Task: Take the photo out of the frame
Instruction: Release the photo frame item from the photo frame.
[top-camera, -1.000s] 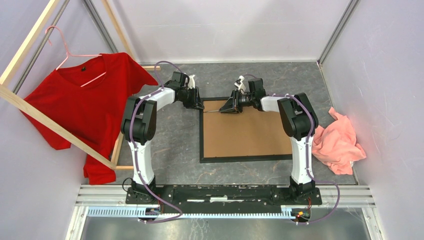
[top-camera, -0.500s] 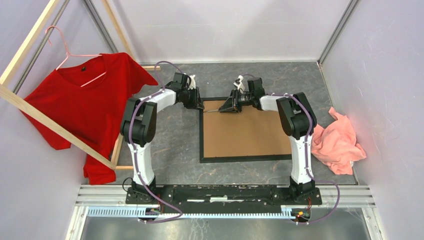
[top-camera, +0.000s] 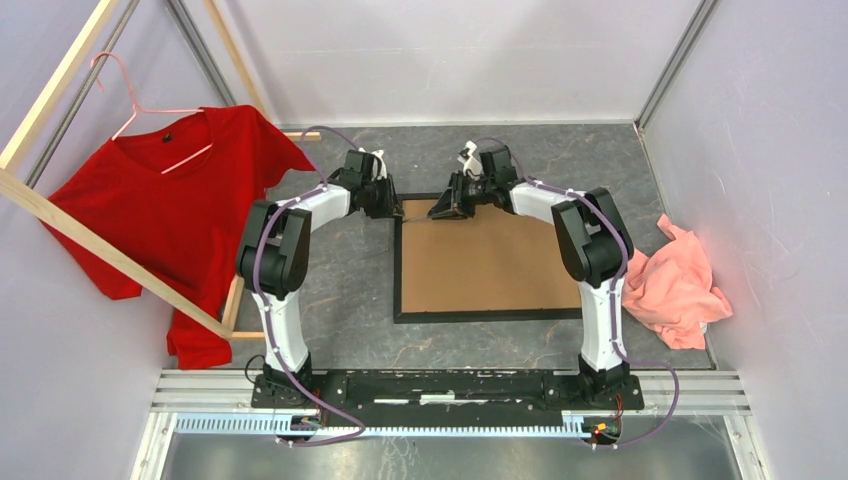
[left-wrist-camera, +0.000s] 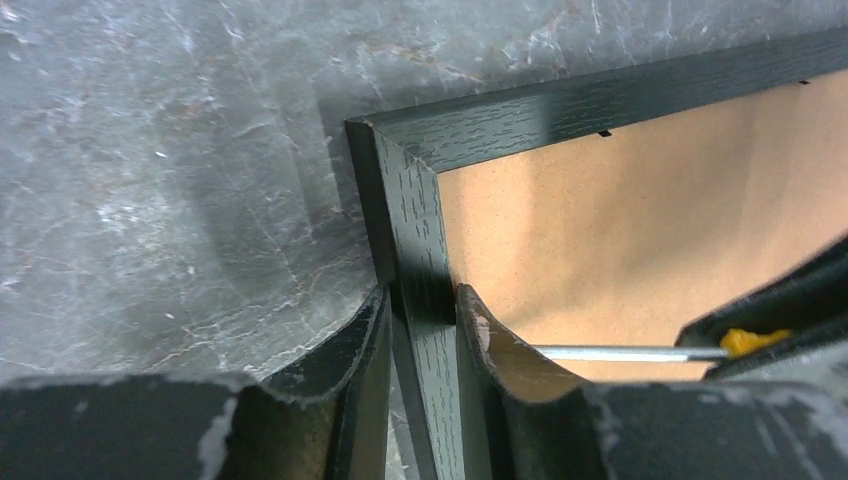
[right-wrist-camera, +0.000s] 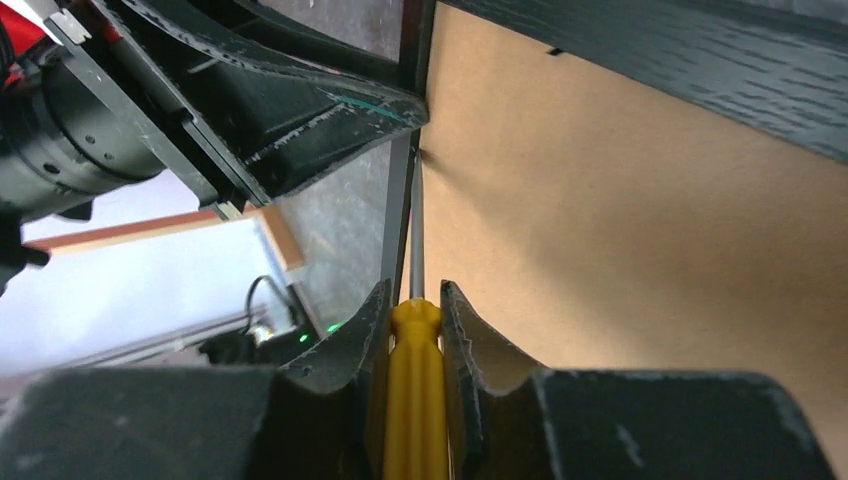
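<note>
The black frame lies face down on the grey table, and its brown backing board faces up. The photo is hidden beneath that board. My left gripper is shut on the frame's left rail just below the far left corner, one finger outside the rail and one on the board. My right gripper is shut on a yellow-handled screwdriver. Its steel shaft points to the board's left edge, right beside the left gripper's fingers.
A red T-shirt hangs on a pink hanger from a pale wooden rack at the left. A crumpled pink cloth lies by the right wall. Pale walls stand close on three sides.
The frame has slid a little to the left. Both grippers moved with it, left and slightly farther back. The screwdriver tip now sits closer to the left gripper.
</note>
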